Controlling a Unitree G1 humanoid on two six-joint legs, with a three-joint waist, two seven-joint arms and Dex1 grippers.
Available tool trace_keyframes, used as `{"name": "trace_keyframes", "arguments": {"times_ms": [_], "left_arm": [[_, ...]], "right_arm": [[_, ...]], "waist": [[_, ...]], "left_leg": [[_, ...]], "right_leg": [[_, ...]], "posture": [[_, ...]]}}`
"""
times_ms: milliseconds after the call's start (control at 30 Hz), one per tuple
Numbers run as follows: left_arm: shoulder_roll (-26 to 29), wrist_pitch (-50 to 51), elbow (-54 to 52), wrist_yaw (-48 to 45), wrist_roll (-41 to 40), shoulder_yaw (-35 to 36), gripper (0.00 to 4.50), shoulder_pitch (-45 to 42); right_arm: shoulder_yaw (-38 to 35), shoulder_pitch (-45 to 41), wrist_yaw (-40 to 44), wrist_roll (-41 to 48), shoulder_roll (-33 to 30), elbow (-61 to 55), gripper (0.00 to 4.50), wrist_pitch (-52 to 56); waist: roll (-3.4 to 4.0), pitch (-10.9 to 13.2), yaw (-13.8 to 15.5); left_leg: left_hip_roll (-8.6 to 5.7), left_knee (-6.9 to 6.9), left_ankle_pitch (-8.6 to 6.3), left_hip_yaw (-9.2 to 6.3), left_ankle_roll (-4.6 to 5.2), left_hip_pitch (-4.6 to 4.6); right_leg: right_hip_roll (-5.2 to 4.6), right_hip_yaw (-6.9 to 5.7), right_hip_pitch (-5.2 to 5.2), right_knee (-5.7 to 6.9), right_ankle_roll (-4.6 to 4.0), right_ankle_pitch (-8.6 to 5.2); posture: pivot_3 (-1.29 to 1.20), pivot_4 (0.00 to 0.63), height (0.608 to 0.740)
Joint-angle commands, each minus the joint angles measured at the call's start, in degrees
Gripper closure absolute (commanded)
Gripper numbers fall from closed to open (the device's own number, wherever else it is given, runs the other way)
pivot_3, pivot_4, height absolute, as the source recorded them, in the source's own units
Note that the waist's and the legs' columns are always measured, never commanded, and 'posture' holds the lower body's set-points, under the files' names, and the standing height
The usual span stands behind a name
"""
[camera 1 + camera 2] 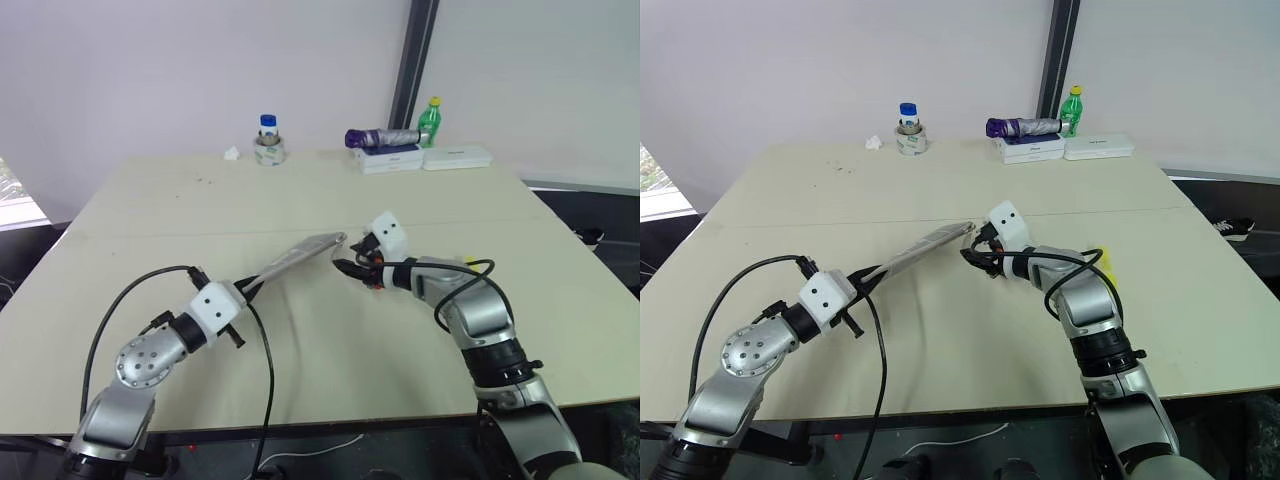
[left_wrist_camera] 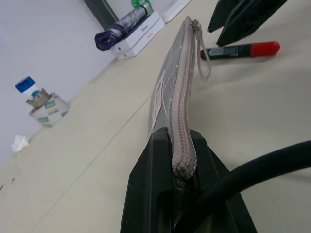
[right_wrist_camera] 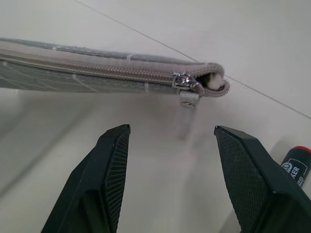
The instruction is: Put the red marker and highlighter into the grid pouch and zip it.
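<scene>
My left gripper (image 1: 250,285) is shut on the near end of the grid pouch (image 1: 300,255), holding it off the table with the zipper edge up. The zipper looks closed up to the slider (image 3: 187,85) at the far end, where the pull cord (image 2: 204,53) hangs down. My right gripper (image 3: 170,131) stands open just short of that end, touching nothing. The red marker (image 2: 240,50) lies on the table under the right gripper, outside the pouch. A bit of the yellow highlighter (image 1: 1103,262) peeks out from behind my right forearm, lying on the table.
Along the far edge of the table stand a small bottle in a tape roll (image 1: 268,140), a folded purple umbrella (image 1: 385,137) on white boxes, a green bottle (image 1: 429,120) and a crumpled tissue (image 1: 231,153). A black cable loops off my left arm.
</scene>
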Motion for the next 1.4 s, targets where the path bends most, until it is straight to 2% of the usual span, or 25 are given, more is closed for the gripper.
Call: {"name": "trace_keyframes", "arguments": {"times_ms": [33,167,200,267,400,633,1000,1100,1400], "left_arm": [[-0.3,0.2,-2.7,0.3,-0.2,0.6,4.50,0.2],[-0.7,0.5,-3.0,0.3,-0.3,0.7,4.50,0.4],[-0.8,0.6,-3.1,0.3,-0.4,0.8,4.50,0.4],[-0.9,0.7,-3.1,0.2,-0.4,0.8,4.50,0.4],[-1.0,1.0,-3.1,0.2,-0.3,0.7,4.50,0.3],[-1.9,1.1,-2.1,1.1,2.0,-0.8,4.50,-0.4],[-6.2,2.1,0.6,3.9,6.0,-4.3,4.50,-4.2],[-7.3,2.1,1.9,4.7,6.8,-4.9,4.50,-5.4],[-10.3,2.0,3.3,7.3,8.7,-5.5,4.50,-6.9]], "right_arm": [[-0.6,-1.8,-0.9,0.4,1.3,1.0,1.65,-2.4],[-0.7,-3.0,-2.6,-0.4,2.7,4.6,1.65,-5.1],[-0.8,-3.3,-3.0,-0.6,2.9,5.5,1.88,-5.7],[-0.7,-3.7,-3.5,-0.8,2.9,6.5,2.47,-6.5],[-0.2,-3.5,-3.1,-0.7,2.8,5.8,4.45,-7.0],[4.5,-1.4,0.6,-0.4,2.1,-2.4,4.45,-5.8],[16.1,2.8,10.8,2.3,0.0,-19.4,4.45,-3.1],[17.4,3.2,12.3,4.0,1.0,-22.4,4.45,-2.5],[16.7,1.8,11.5,3.4,2.5,-21.9,4.45,-2.7]], "waist": [[0.00,0.0,0.0],[0.00,0.0,-0.1],[0.00,0.0,-0.1],[0.00,0.0,-0.1],[0.00,0.0,0.0],[0.00,0.0,-0.1],[-0.01,0.0,0.0],[-0.01,0.0,0.1],[-0.02,0.0,0.0]], "left_leg": [[0.00,0.00,0.00,0.00,0.00,0.00],[0.01,-0.01,0.00,0.00,0.00,0.00],[0.01,-0.01,0.00,0.01,0.00,0.00],[0.01,0.00,0.00,0.01,0.00,0.00],[0.00,0.00,0.00,0.00,0.00,0.00],[0.01,-0.02,0.00,0.00,0.00,0.00],[-0.01,0.01,0.00,-0.04,0.00,0.00],[-0.01,0.03,0.00,-0.05,0.00,0.00],[-0.02,0.02,0.00,-0.08,-0.01,0.00]], "right_leg": [[0.00,0.00,0.00,0.00,0.00,0.00],[0.02,0.00,-0.02,0.00,0.00,0.00],[0.02,0.00,-0.01,0.00,0.00,0.00],[0.02,0.00,-0.01,0.00,0.00,0.00],[0.01,0.00,-0.01,0.00,0.00,0.00],[0.01,0.00,-0.02,0.00,0.00,0.00],[0.01,-0.02,0.00,-0.01,0.00,0.00],[0.00,-0.03,0.02,-0.01,0.00,0.00],[0.01,-0.05,0.01,-0.01,0.00,0.00]], "posture": [[0.00,0.150,0.737],[0.00,0.150,0.737],[0.00,0.150,0.737],[0.00,0.150,0.737],[0.00,0.150,0.737],[0.00,0.150,0.737],[0.00,0.150,0.737],[0.00,0.150,0.737],[0.00,0.150,0.737]]}}
